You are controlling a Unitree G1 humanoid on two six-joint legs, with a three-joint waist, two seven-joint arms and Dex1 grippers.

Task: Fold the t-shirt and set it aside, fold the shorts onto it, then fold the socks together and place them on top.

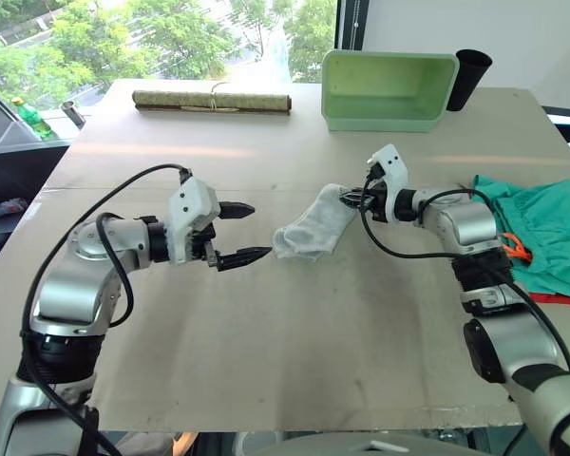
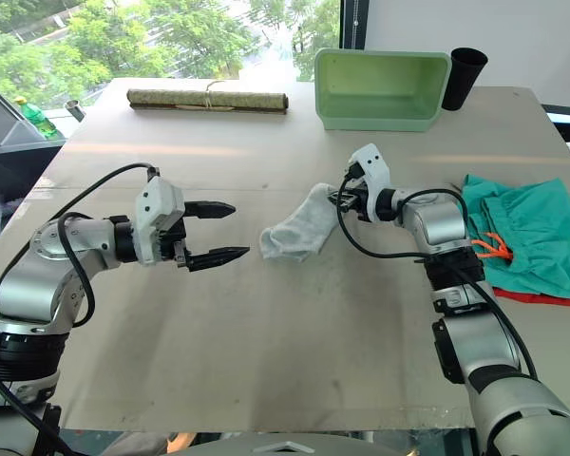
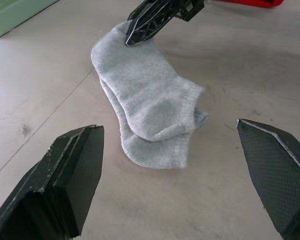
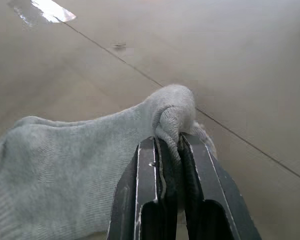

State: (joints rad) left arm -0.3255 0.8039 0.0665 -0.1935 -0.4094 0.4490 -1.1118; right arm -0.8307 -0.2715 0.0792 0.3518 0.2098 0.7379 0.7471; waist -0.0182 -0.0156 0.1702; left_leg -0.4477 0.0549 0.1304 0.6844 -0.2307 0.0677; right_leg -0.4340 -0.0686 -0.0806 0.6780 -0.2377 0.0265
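Clearly on the last step: socks [image 1: 312, 228] stacked mid-table, long axis running from about 2 o'clock, where the right gripper [image 1: 353, 198] is clamped on the toe end, down to 8 o'clock, cuffs toward the left gripper [image 1: 239, 233], fingers spread and empty. Shorts [image 1: 535, 223] at 3 o'clock, apparently over the t-shirt [image 1: 557, 297], only a red sliver showing. Next, probably: fold, then carry to that pile.

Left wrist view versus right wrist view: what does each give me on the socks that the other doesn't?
Left wrist view alone: the open left claw framing the socks, one lying on the other with their open cuffs nearest, and a green tub's corner. Right wrist view alone: the right claw from behind, fabric bunched between its fingers. Both: the grey socks on the table, pinched at one end by the right claw.
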